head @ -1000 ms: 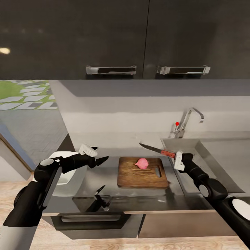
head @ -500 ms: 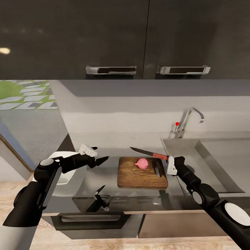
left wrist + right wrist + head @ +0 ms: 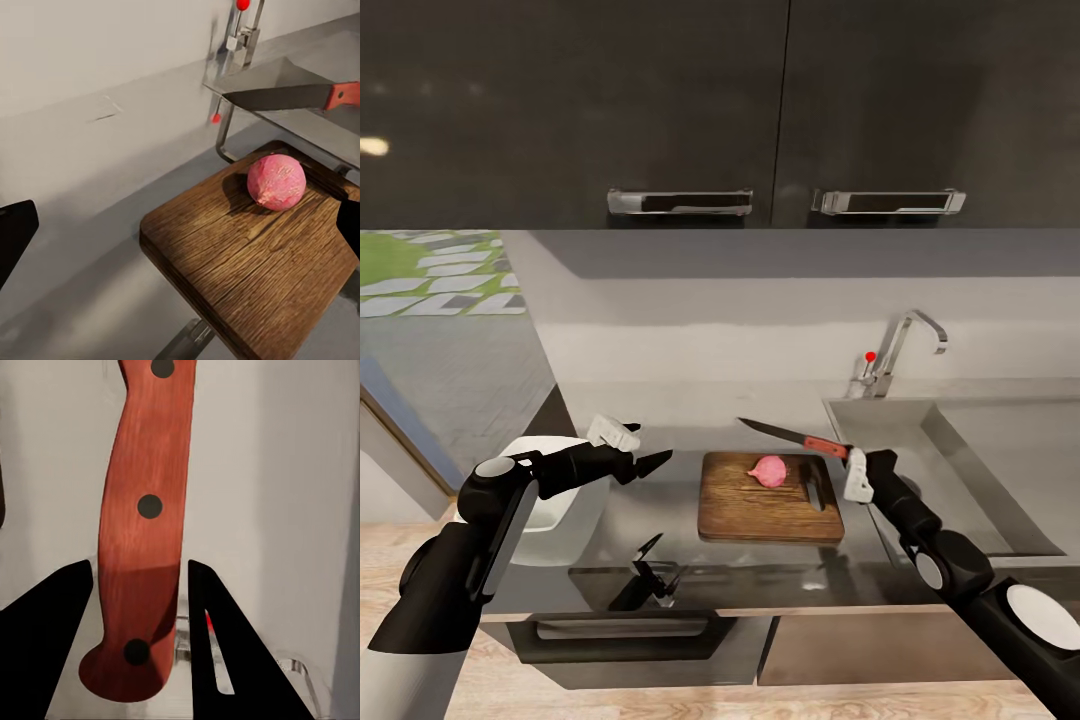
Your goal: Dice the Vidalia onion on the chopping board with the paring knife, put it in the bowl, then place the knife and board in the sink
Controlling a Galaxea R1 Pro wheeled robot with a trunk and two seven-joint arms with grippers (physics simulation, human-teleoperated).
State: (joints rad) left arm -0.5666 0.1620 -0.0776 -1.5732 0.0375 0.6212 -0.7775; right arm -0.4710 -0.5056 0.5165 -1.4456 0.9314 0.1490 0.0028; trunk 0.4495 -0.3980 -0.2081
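The reddish Vidalia onion [image 3: 768,470] [image 3: 277,181] lies whole on the dark brown chopping board [image 3: 760,510] [image 3: 247,270], which rests on the grey countertop [image 3: 650,510]. My right gripper [image 3: 847,460] [image 3: 139,637] is shut on the red handle of the paring knife [image 3: 824,446] [image 3: 146,510]. It holds the knife level in the air, with the dark blade [image 3: 277,97] pointing left, above and just behind the onion. My left gripper [image 3: 650,445] hovers open left of the board, its fingers [image 3: 15,236] spread wide. The white bowl [image 3: 555,520] sits at the far left, partly behind my left arm.
The steel sink [image 3: 960,460] lies right of the board, with the chrome tap [image 3: 900,350] and its red dot behind it. Dark upper cabinets [image 3: 760,110] hang overhead. A drawer handle [image 3: 620,625] runs below the counter's front edge.
My right gripper has carried the knife left from beside the sink, so the blade now hangs over the board's far edge near the onion. The left arm and onion have stayed put.
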